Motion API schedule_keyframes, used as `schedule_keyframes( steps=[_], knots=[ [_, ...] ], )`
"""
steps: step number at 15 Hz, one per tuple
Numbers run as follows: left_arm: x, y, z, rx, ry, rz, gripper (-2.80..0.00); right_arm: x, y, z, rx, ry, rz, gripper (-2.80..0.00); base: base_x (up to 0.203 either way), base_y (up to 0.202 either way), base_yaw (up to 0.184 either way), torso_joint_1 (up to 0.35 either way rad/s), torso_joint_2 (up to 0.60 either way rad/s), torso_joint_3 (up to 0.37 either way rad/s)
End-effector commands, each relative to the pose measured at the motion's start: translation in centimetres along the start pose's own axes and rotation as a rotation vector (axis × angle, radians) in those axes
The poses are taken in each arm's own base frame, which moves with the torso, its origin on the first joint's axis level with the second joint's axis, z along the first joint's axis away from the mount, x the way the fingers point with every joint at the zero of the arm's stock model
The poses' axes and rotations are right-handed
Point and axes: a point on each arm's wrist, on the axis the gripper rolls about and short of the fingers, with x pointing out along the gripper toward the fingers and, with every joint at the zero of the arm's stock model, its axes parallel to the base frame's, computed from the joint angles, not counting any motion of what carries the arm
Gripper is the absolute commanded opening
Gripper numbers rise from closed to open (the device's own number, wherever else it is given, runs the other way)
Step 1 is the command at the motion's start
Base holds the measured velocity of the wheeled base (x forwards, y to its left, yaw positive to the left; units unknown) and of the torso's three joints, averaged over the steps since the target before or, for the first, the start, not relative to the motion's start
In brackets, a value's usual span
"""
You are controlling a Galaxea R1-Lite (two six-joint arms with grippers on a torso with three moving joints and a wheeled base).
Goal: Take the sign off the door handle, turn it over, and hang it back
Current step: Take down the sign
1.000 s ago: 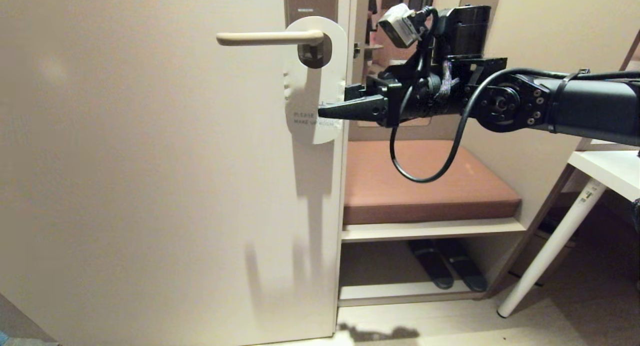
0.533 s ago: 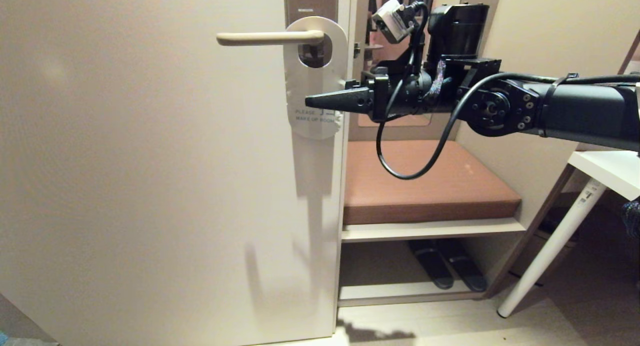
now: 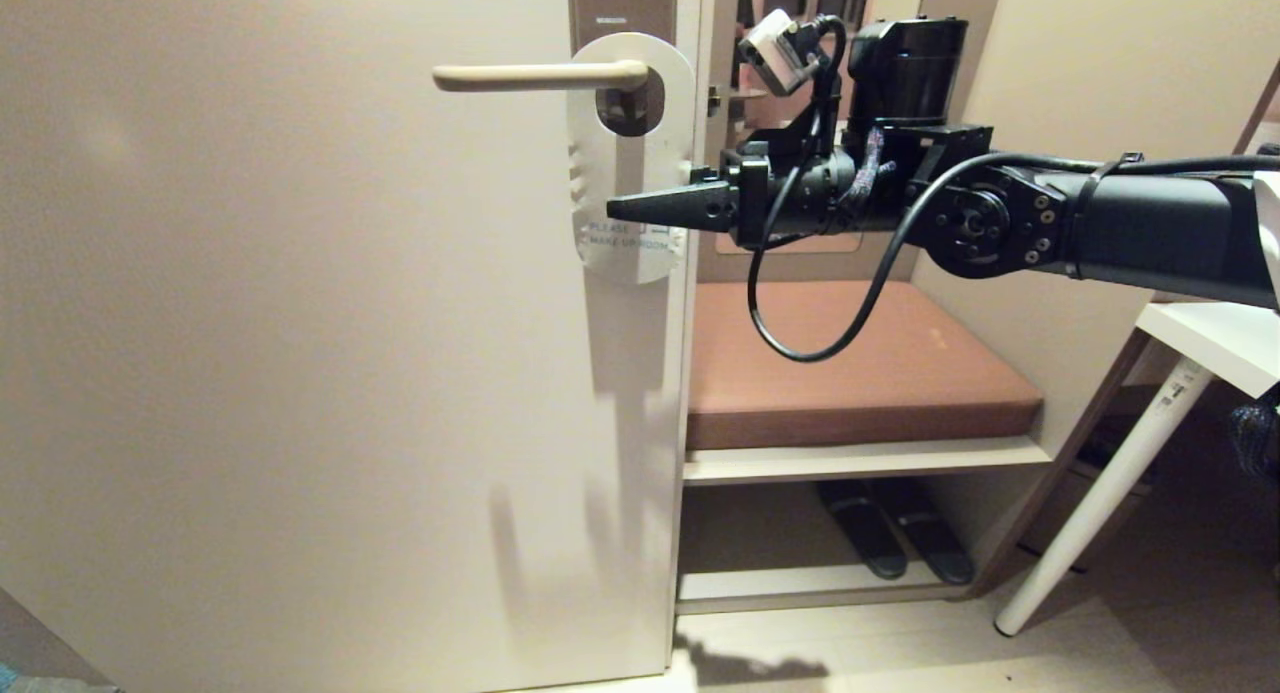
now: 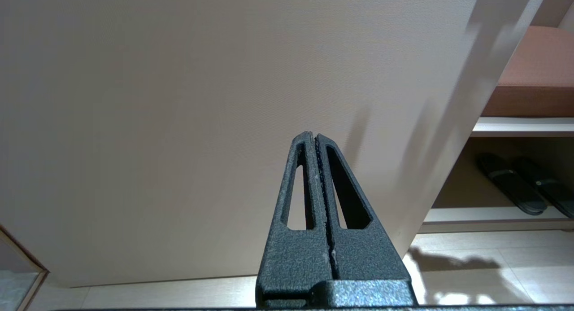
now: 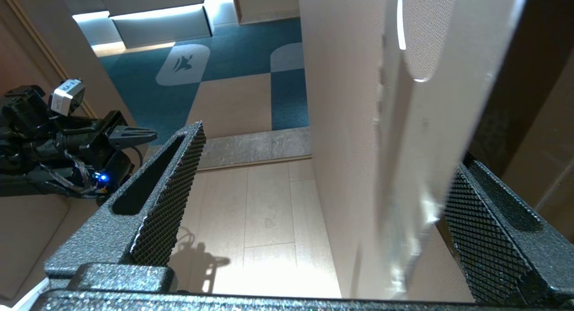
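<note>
Head view showed the sign [image 3: 628,153] hanging by its round hole on the door handle [image 3: 540,74], white "PLEASE MAKE UP ROOM" face outward, lying against the door [image 3: 300,323] near its edge. The right pincer [image 3: 650,205] reached in level from the door's edge at the sign's lower half, just above the lettering. In the right wrist view its jaws stood wide, with the sign [image 5: 430,122] and the door's edge between the two fingers [image 5: 166,185], nothing gripped yet. To do this step well, I judge the inner finger needed to slip behind the card alone, not the door, then close firmly on the lower half, so the sign could be slid along the lever toward its rounded free end without bending. The left pincer [image 4: 316,176] was parked low before the door, jaws pressed together and empty.
</note>
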Motion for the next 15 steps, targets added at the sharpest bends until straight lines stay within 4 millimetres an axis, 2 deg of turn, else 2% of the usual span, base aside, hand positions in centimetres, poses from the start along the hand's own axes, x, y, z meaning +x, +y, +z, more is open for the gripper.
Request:
schedule_keyframes(
  steps=[1,15],
  knots=[
    [0.00,0.00,0.00,-0.001,0.000,0.001,-2.80,0.06,0.07,0.03,-0.002,0.000,0.007,0.00,0.000,0.000,0.000,0.000,0.00,0.000],
    [0.00,0.00,0.00,-0.001,0.000,0.001,-2.80,-0.13,0.35,0.82,-0.040,-0.023,0.004,0.00,0.000,0.000,0.000,0.000,0.00,0.000]
  ],
)
